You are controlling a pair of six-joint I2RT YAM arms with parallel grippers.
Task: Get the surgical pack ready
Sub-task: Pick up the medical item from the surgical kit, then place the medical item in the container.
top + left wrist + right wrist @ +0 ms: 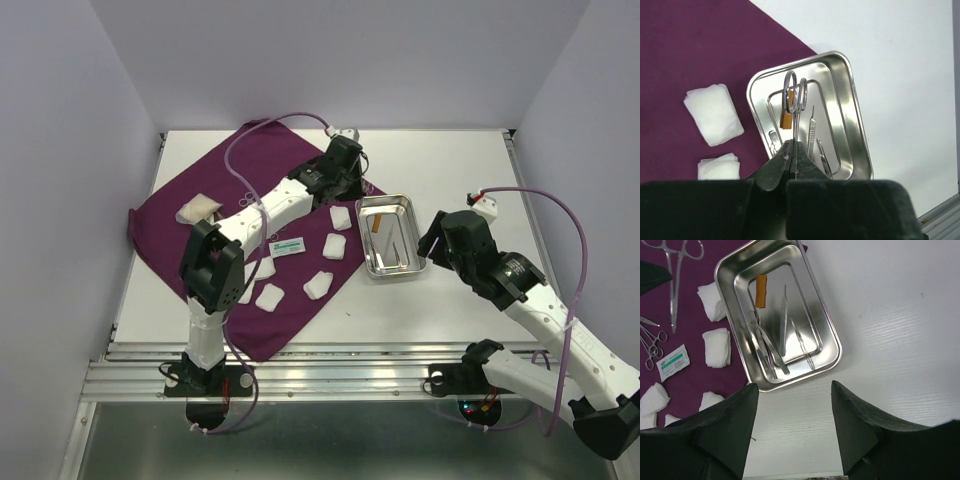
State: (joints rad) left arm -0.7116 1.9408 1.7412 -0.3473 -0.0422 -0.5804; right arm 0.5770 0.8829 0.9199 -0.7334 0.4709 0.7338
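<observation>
Top external view: a white table holds a dark purple cloth spread as a diamond on its left half. A shiny steel tray sits just off the cloth's right corner, on bare table. White gauze pads are scattered over the cloth, with a small packet among them.

The left arm reaches diagonally across the cloth. Its left gripper hangs near the cloth's far right edge, just beyond the tray.

Left wrist view: the left gripper has its fingers pinched tight together around the shaft of a ring-handled clamp. The clamp's two finger rings point away from the fingers, lined up over the tray's inside. Two gauze pads lie on the cloth to the tray's left.

Right wrist view: the right gripper hovers over bare table at the tray's near end. Its fingers are spread wide apart and grasp nothing. Inside the tray lie tweezers, other thin metal tools and a short orange piece. More ring-handled tools lie on the cloth to the left of the tray.
</observation>
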